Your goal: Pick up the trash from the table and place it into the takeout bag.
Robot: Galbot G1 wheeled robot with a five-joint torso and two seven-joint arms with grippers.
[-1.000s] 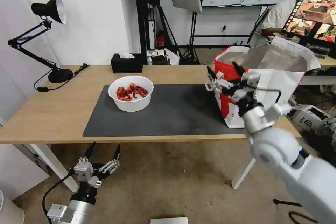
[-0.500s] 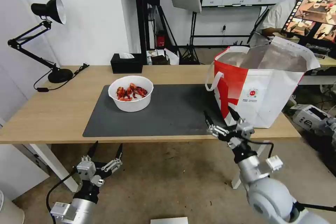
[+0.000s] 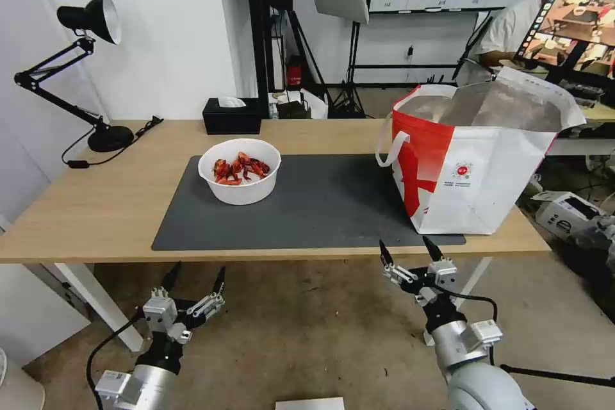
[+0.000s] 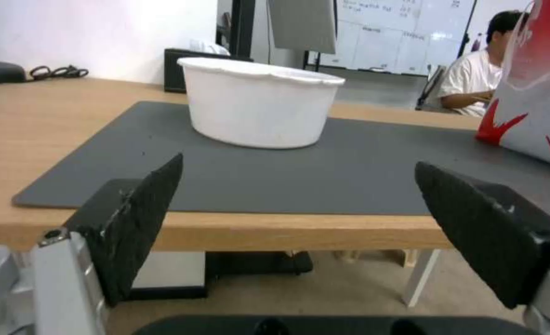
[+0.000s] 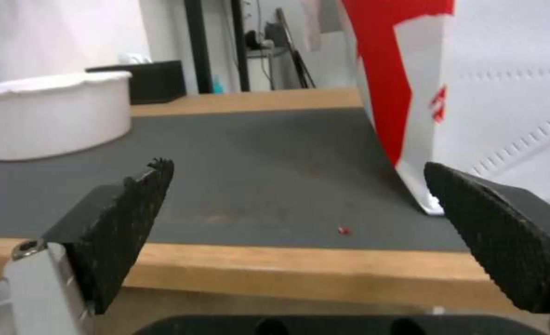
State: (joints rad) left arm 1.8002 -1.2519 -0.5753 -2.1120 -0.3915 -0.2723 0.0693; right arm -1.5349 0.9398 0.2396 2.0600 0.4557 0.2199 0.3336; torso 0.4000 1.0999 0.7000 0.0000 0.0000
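Mostly you're done: the white round bowl of red crayfish shells (image 3: 239, 170) sits on the grey mat, well apart from the white-and-red takeout bag (image 3: 477, 166). Both the left gripper (image 3: 195, 275) and right gripper (image 3: 408, 251) hang in front of the light-wood table (image 3: 83, 205), fingers apart, empty.

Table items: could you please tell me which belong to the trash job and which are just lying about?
Job: bowl of red shells, takeout bag, table.
Lying about: desk lamp, black tissue box, grey mat.

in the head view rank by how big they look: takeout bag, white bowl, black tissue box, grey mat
1. grey mat
2. takeout bag
3. white bowl
4. black tissue box, though it sits farther back, which shrinks it.
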